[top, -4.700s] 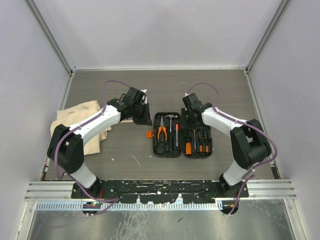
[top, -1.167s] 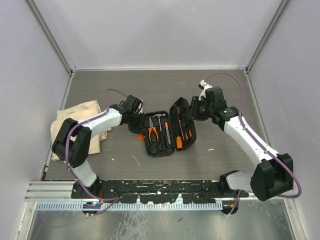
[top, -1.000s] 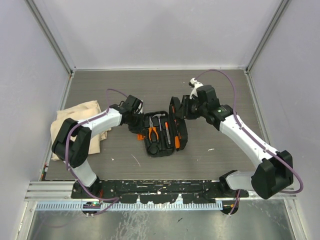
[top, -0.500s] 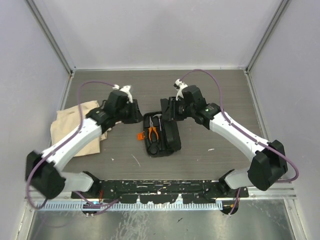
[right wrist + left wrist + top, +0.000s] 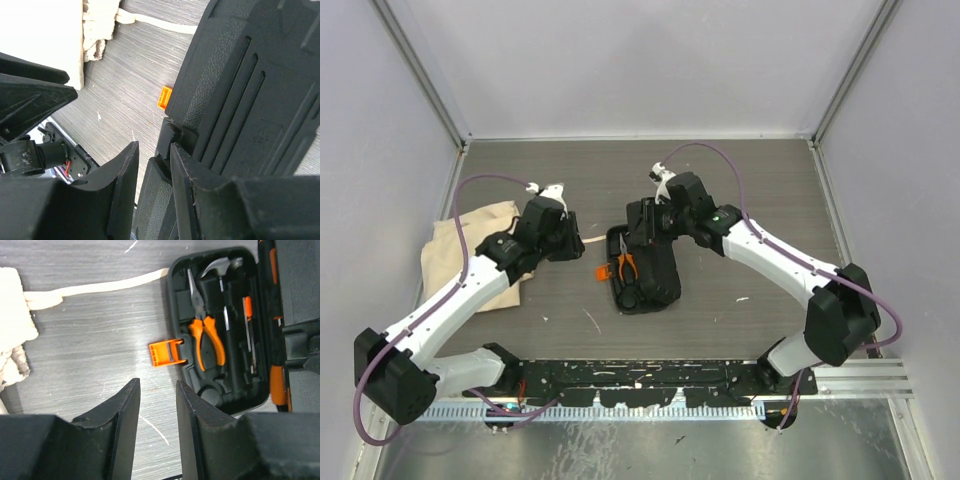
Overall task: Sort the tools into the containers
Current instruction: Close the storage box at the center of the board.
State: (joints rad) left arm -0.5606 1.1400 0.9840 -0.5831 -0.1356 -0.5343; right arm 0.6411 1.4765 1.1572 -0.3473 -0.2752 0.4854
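Matt, grainy black plastic tool case [image 5: 235,85], rough beige cloth bag [image 5: 440,250], table [image 5: 90,335] — brushed grey woodgrain, faintly glossy.

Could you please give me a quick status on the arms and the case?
Left end effector open, empty, beside case. Right end effector against lid, grip unclear. Lid tilted over case, not shut; pliers, hammer seated. Orange latch sticking out.
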